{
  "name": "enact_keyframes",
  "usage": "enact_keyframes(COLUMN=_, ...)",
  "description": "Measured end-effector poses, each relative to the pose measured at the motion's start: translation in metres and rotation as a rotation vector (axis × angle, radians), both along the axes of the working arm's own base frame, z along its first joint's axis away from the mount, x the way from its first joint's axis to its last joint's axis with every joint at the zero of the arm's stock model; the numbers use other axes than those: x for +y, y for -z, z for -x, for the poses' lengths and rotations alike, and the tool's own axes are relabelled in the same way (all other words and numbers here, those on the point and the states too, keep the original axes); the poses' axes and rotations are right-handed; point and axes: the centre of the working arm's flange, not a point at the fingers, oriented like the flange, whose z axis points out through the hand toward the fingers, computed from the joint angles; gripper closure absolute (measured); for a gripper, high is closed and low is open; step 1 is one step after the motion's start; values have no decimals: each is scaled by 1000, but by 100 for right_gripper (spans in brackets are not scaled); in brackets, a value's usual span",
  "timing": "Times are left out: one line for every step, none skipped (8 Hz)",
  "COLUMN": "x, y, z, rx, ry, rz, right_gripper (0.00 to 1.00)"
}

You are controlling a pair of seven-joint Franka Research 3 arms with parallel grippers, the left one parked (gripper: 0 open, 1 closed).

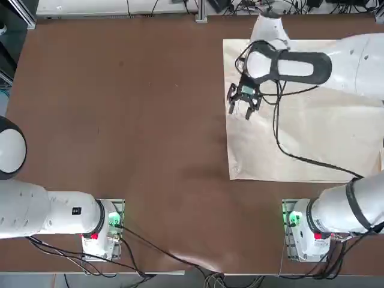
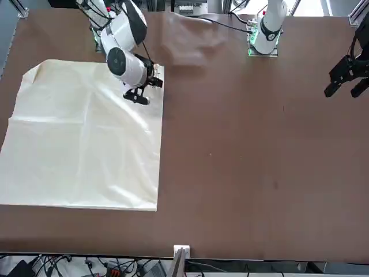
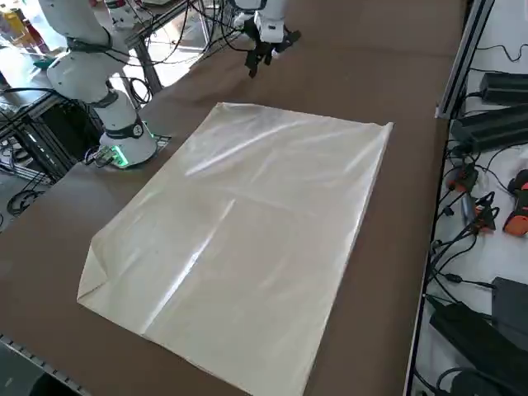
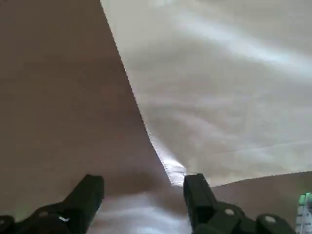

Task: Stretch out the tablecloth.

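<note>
Fingers (image 4: pixel 194 195) of the right gripper (image 1: pixel 242 108) stand wide and empty above the tablecloth (image 1: pixel 306 120), which lies flat on the table (image 1: pixel 120 120); we judge remaining creases need a low, edge-first grasp.

No readable text anywhere (cloth and table are unmarked).

The top view looks straight down, with both arm bases at its bottom edge. The front view faces the robot from across the table (image 2: pixel 242 150), raised, with the bases at its top. The right side view looks diagonally down from the robot's right. The right wrist view sits close above the surface. All four share the tablecloth (image 1: pixel 312 138), beside its inner edge
</note>
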Motion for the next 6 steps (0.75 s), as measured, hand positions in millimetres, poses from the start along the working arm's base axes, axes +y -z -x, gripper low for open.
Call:
enact_keyframes(x=-32, y=-15, z=-30, rx=-48, ry=-4, rz=1, right_gripper=0)
enact_keyframes(x=-75, y=-19, z=-55, rx=-82, ry=0, rz=13, right_gripper=0)
enact_keyframes(x=-122, y=-16, z=-74, rx=-96, ry=13, rz=26, right_gripper=0)
enact_keyframes(x=-167, y=-11, z=-86, rx=-99, ry=26, rz=38, right_gripper=0)
enact_keyframes(x=-206, y=-5, z=-93, rx=-92, ry=34, rz=51, right_gripper=0)
enact_keyframes(x=-245, y=5, z=-93, rx=-80, ry=29, rz=51, right_gripper=0)
